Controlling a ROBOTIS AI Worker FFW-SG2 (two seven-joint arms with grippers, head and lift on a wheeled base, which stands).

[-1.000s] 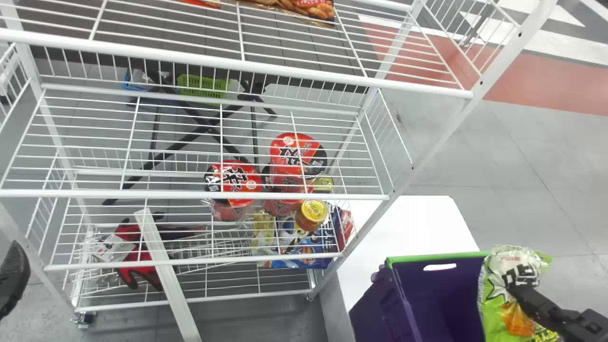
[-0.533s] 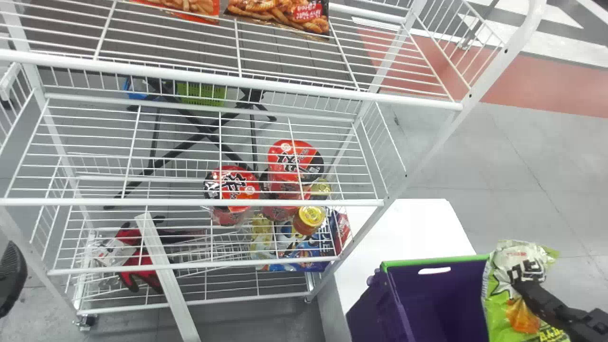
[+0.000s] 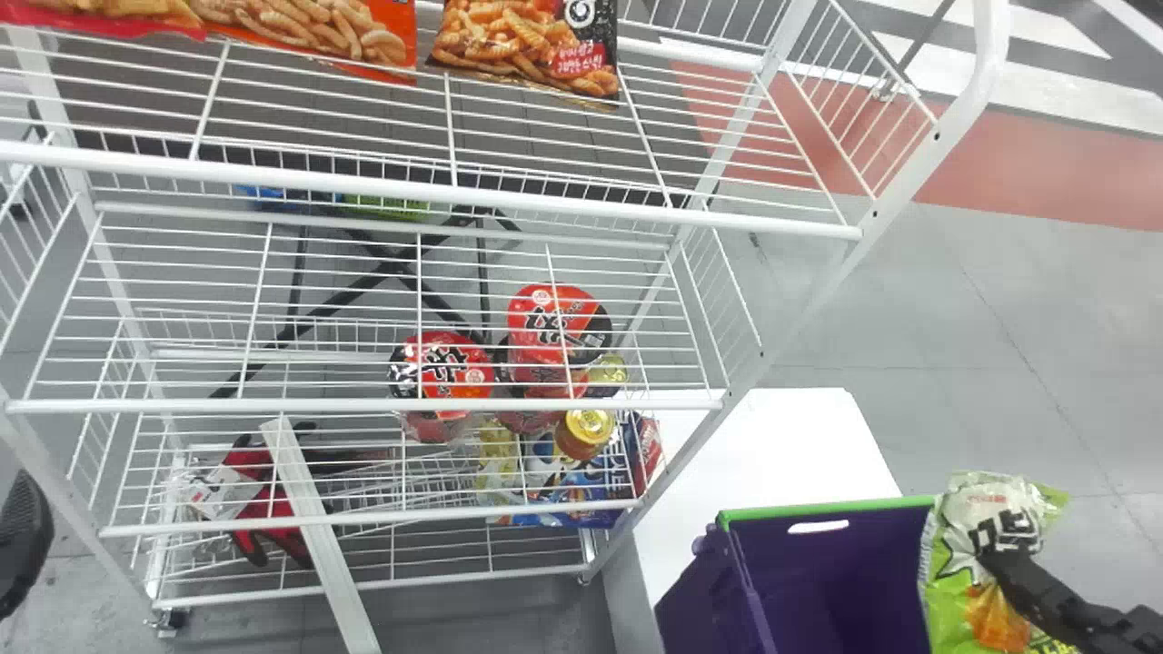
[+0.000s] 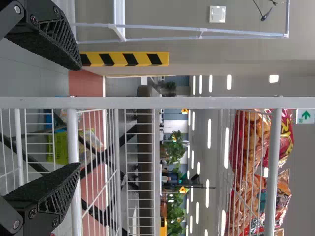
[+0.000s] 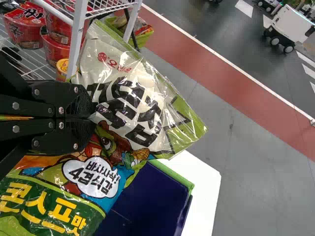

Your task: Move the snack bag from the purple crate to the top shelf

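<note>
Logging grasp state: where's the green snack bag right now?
Head view, lower right: the snack bag is in the jaws of the right gripper, by the purple crate.

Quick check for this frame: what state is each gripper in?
Left gripper: open, its two flat black fingers apart, holding nothing.
Right gripper: closed on the green-and-white plastic snack bag.

Head view looks down over the rack's [image 3: 363, 184] front edges; left wrist view faces it, turned on its side; nearer right wrist view shares the crate's [image 3: 845, 554] rim.
</note>
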